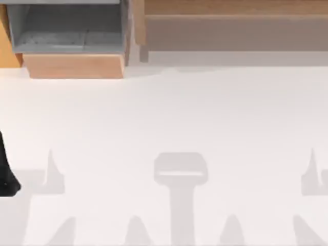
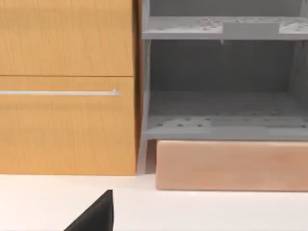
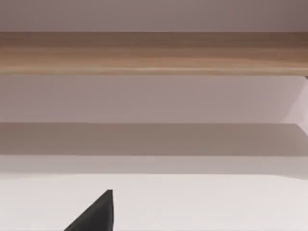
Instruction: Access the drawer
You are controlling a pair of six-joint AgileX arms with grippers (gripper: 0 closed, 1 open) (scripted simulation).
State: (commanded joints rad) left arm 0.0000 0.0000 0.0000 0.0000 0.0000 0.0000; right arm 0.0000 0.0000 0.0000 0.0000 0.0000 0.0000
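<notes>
You've got a white table [image 1: 169, 118] taking up most of the top view, bare in the middle with just arm shadows across its near part. Along the far edge, toward the right, runs the long wooden shelf unit [image 1: 230, 20]; the right wrist view looks straight at it [image 3: 154, 53]. At the far left corner sits the cabinet [image 2: 67, 86] with orange-brown wood fronts and a thin metal bar handle [image 2: 60, 92].

The drawer [image 1: 74, 65] is right next to that, at the far edge on the left side, not pulled out: light-brown front panel, grey walls and floor of an open shelf compartment above it. The left wrist view faces it head-on [image 2: 231, 166], with a grey shelf above the open compartment.

Your left arm [image 1: 6, 171] pokes in as a dark shape at the table's left edge, well apart from the drawer. As for the pincers, I can't tell whether either one is apart or together.
</notes>
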